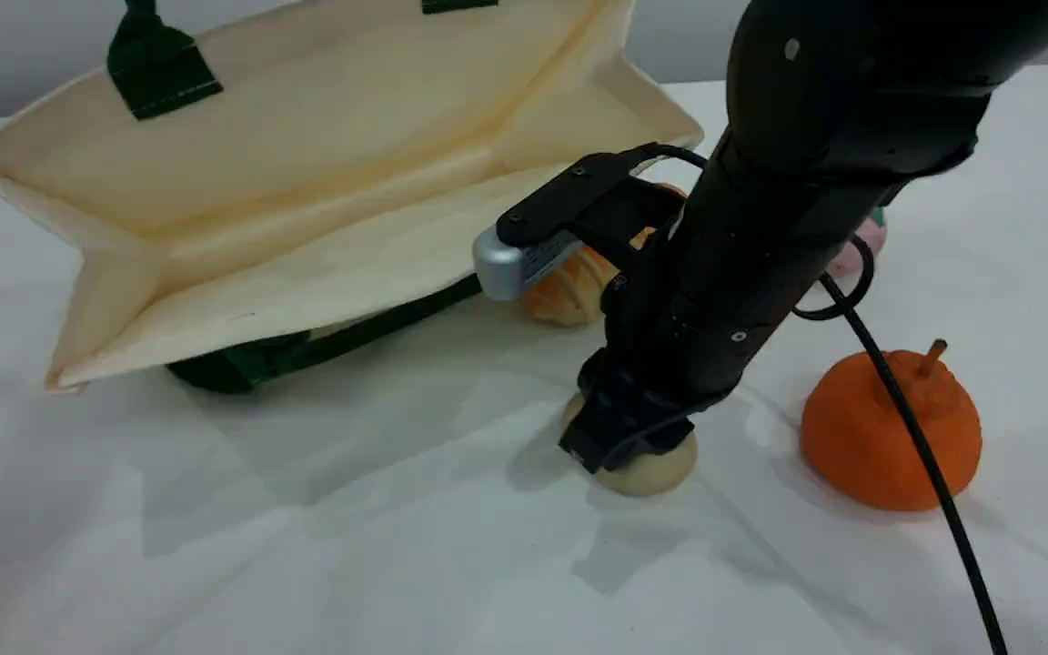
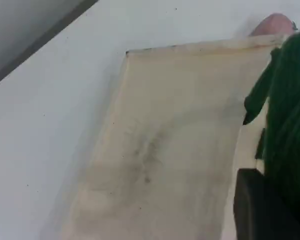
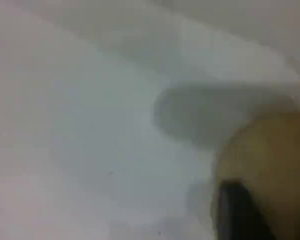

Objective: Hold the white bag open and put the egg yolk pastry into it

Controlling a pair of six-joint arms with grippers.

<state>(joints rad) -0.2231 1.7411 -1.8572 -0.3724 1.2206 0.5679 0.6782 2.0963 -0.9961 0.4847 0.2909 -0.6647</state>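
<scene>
The white bag lies on its side at the upper left with its mouth gaping toward the camera. One dark green handle runs up out of the scene view. In the left wrist view my left gripper is shut on that green handle, above the bag's cream cloth. The egg yolk pastry, a tan ball, rests on the table in the middle. My right gripper is down over it with its jaws closed on its sides. The right wrist view shows the egg yolk pastry against a dark fingertip.
An orange round fruit with a stem stands to the right of the pastry, and a black cable crosses it. A striped bread loaf and a pink ball lie behind the right arm. The bag's second green handle lies underneath it.
</scene>
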